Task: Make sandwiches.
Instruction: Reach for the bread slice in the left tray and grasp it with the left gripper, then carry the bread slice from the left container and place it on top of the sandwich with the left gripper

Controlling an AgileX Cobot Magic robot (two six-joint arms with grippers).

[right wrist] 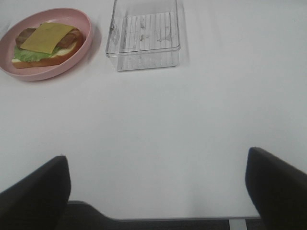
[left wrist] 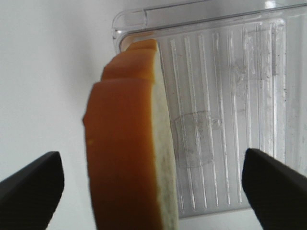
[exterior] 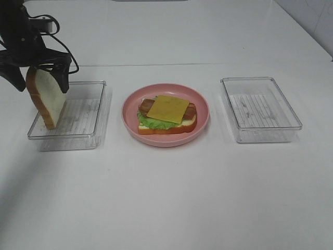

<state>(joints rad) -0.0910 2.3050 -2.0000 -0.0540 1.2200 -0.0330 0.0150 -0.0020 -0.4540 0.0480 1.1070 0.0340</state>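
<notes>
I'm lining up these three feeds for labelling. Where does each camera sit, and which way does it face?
Exterior high: mounted high in front, looking down at the table, pink plate and left gripper.
Left wrist: on the left arm, facing down past wide-apart fingertips at the bread slice and left tray.
Right wrist: on the right arm, facing across the table; fingertips show.
Shared: plate with sandwich.

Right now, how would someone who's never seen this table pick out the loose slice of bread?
Start at the pink plate in the middle of the table, then look to the clear tray on its left. The bread slice stands on edge in that tray between the left gripper fingers: the only bread not stacked under lettuce, meat and cheese.
</notes>
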